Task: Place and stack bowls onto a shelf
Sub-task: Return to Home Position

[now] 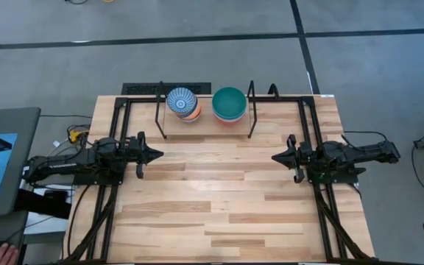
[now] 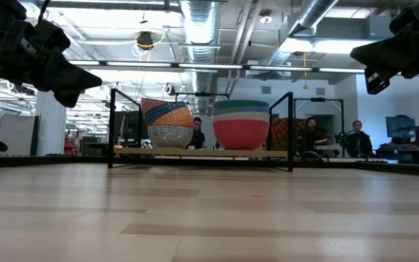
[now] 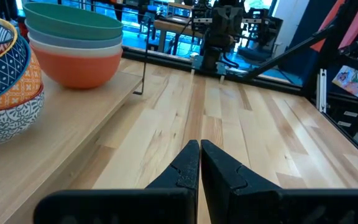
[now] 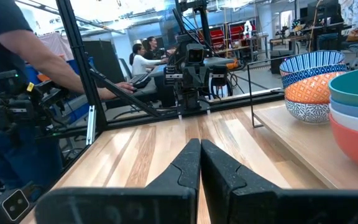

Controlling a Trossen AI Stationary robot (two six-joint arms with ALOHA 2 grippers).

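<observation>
On the shelf (image 1: 206, 129) at the worktop's (image 1: 212, 213) 12 o'clock edge stand two bowl stacks, the striped-topped stack (image 1: 182, 102) at 9 o'clock of the teal-topped stack (image 1: 229, 104). The left gripper (image 1: 155, 154) hangs at 9 o'clock and the right gripper (image 1: 277, 157) at 3 o'clock, both with jaws together.

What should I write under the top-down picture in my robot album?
Blue-striped bowl stack and teal-topped bowl stack share the shelf; left gripper and right gripper wait shut above the table.
</observation>
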